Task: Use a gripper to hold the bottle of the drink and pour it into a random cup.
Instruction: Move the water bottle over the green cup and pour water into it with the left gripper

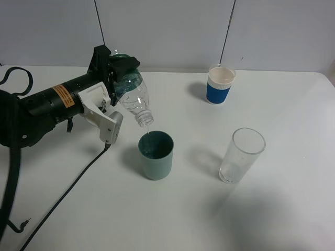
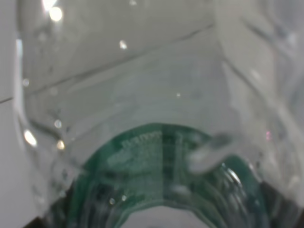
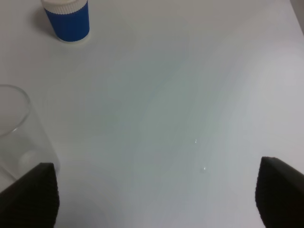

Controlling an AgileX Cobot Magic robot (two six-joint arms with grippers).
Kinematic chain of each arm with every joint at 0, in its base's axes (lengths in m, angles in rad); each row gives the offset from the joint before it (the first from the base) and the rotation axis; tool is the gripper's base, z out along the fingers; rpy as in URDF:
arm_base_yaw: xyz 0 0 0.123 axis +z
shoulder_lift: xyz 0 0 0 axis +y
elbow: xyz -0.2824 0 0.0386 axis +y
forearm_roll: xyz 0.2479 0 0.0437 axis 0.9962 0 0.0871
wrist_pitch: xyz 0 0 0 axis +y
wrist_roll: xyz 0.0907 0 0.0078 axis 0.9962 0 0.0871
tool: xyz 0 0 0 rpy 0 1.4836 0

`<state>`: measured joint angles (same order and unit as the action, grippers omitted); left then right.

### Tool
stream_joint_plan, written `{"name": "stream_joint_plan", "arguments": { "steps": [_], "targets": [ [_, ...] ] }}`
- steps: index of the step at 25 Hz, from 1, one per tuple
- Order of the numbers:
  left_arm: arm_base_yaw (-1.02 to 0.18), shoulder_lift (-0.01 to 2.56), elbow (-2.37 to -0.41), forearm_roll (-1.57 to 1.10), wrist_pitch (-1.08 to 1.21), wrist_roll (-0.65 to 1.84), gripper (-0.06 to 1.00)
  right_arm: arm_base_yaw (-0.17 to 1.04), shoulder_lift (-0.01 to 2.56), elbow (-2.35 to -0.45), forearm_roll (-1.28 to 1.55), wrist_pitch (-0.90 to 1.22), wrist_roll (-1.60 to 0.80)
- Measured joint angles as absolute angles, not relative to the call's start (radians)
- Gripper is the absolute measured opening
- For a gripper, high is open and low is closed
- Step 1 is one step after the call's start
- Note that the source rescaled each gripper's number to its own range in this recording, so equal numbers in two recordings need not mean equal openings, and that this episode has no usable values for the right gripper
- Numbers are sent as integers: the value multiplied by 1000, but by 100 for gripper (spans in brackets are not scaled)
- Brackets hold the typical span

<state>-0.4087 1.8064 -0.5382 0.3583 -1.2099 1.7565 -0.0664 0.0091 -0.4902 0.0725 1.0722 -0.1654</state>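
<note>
Clamping the bottle of the drink [image 1: 133,97], the left gripper [image 1: 119,67] holds it neck-down just above the cup [image 1: 156,158], liquid trickling in.

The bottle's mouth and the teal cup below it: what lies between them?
Only a thin stream of clear liquid, falling from the bottle into the teal cup; otherwise open air. The exterior high view shows it.

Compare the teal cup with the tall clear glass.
The teal cup is opaque; the clear glass is see-through. The teal cup sits under the mouth of the tilted bottle, taking a thin stream; the clear glass stands apart to its right in the high view, looking empty. Both stand upright, handleless, on the white table.
</note>
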Motion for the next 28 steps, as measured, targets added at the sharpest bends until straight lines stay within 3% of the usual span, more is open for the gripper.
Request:
{"name": "stream_joint_plan", "arguments": {
  "steps": [28],
  "targets": [
    [-409, 1771, -538, 339, -1209, 1869, 7, -66, 9, -490, 73, 1072, -165]
  ]
}}
